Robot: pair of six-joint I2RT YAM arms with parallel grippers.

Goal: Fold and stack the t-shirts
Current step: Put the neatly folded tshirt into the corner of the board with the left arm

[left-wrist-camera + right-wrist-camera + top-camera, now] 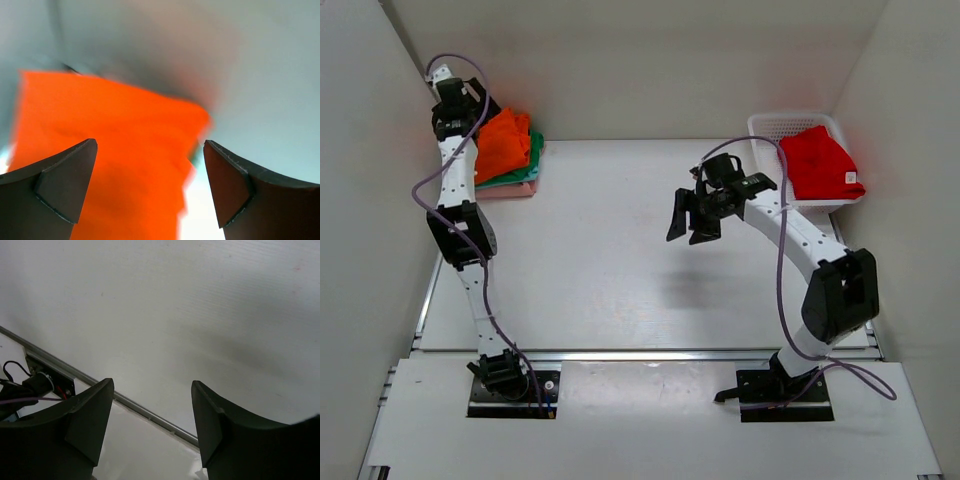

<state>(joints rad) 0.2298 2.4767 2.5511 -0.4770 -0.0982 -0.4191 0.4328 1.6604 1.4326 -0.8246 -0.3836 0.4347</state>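
Note:
A stack of folded t-shirts lies at the table's far left: a bright orange shirt (503,143) on top, a green one (533,152) under it and a pink one (520,189) at the bottom. My left gripper (470,108) hangs open just above the stack's left end; in the left wrist view the orange shirt (115,160) fills the space under the open gripper (150,170). A red shirt (823,162) lies in the white mesh basket (772,125) at the far right. My right gripper (692,224) is open and empty above the table's middle; its wrist view (152,410) shows mostly bare table.
White walls close in the table on the left, back and right. A metal rail (650,354) runs along the table's near edge, in front of the arm bases. The right arm's purple cable (781,230) loops above the table.

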